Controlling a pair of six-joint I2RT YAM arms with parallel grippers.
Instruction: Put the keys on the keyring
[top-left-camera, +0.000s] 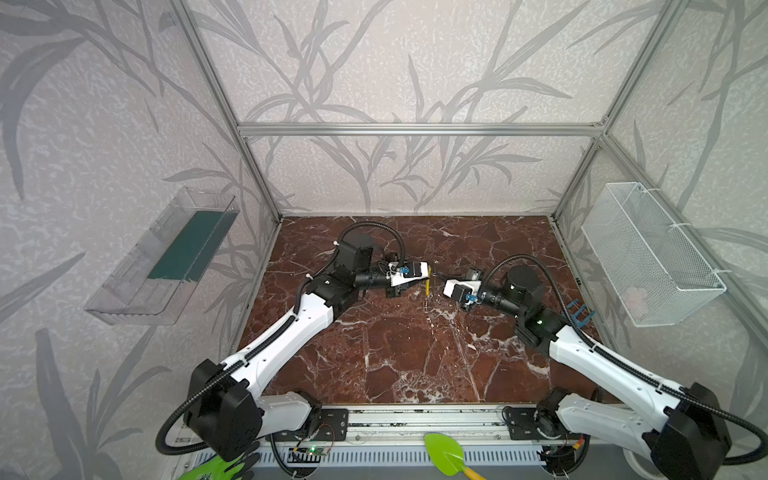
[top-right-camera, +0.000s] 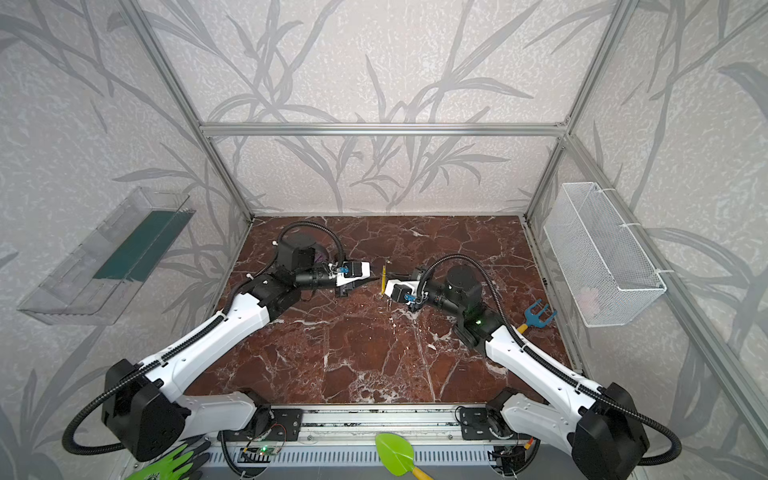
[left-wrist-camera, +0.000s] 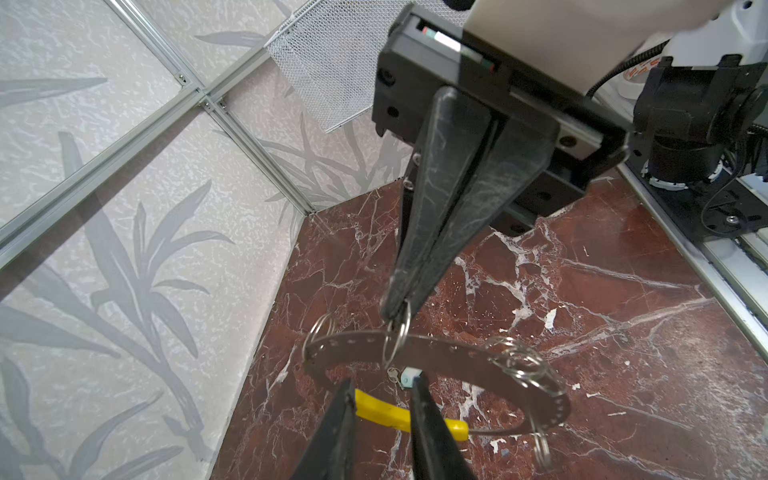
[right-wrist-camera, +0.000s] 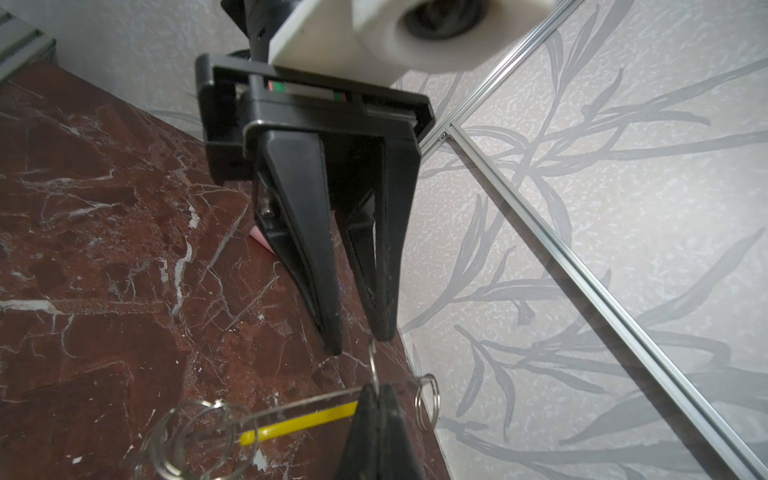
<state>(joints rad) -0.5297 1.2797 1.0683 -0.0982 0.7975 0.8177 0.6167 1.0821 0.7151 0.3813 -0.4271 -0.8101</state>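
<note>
Nearest the lens in both top views, on the front ledge, lie a green plastic trowel (top-left-camera: 444, 454) and a green glove (top-left-camera: 216, 467); we count neither as part of the job. Out on the red marble tabletop (top-left-camera: 395, 353) our two arms meet tip to tip.

Our right gripper (left-wrist-camera: 395, 313) is pinched tight on a small split ring (left-wrist-camera: 397, 336) that loops the keyring (left-wrist-camera: 449, 357). The grey perforated hoop therefore hangs clear of the table, and its yellow sleeve (top-left-camera: 427, 286) shows as a short stroke between the grippers. We judge this hold is meant to steady the hoop so the other arm can work on it.

Our left gripper (right-wrist-camera: 358, 343) faces it with jaws partly apart and nothing between them. The keys (left-wrist-camera: 407, 379) (only a pale teal tag and a speck of metal show) appear below the band. Whether they already hang from the held split ring we cannot tell. More split rings (right-wrist-camera: 199, 436) are threaded along the hoop.

On the left wall a clear plastic bin (top-left-camera: 124, 299) holds a flat dark green slab (top-left-camera: 187, 245). On the right wall a white mesh basket (top-left-camera: 648, 249) holds something pale pink (top-left-camera: 636, 299), too faint to name. A blue toy rake (top-right-camera: 538, 313) lies on the table beside our right arm.
</note>
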